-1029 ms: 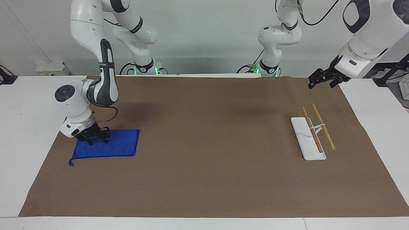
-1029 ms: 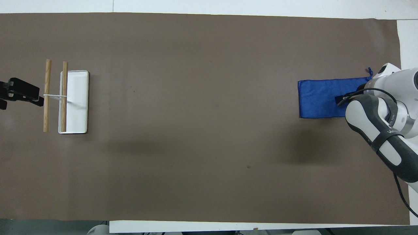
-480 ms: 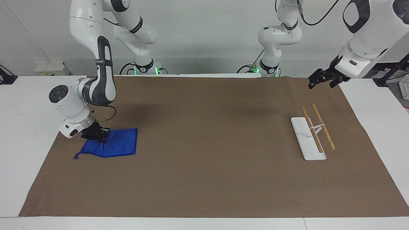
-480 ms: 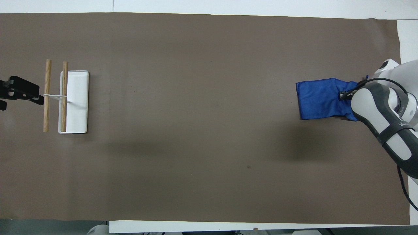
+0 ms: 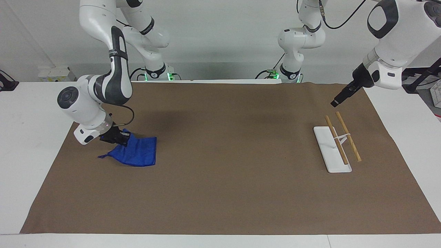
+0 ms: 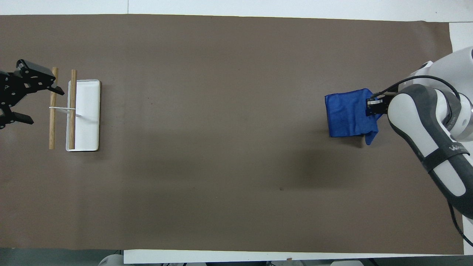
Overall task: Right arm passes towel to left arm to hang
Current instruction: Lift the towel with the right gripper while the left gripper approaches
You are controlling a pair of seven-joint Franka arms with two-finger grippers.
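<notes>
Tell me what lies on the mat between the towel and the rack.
Nothing visible. The right hand holds the towel; only bare brown mat stretches from it to the rack.

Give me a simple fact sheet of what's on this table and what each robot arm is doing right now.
surface: brown mat covering a white table
towel: blue, at the right arm's end of the mat, one edge lifted, the rest lying on the mat
right gripper: shut on the towel's raised edge
left gripper: open, holding nothing, in the air by the rack
rack: white base with two wooden bars, at the left arm's end, nothing hung on it
handover: not yet done
</notes>
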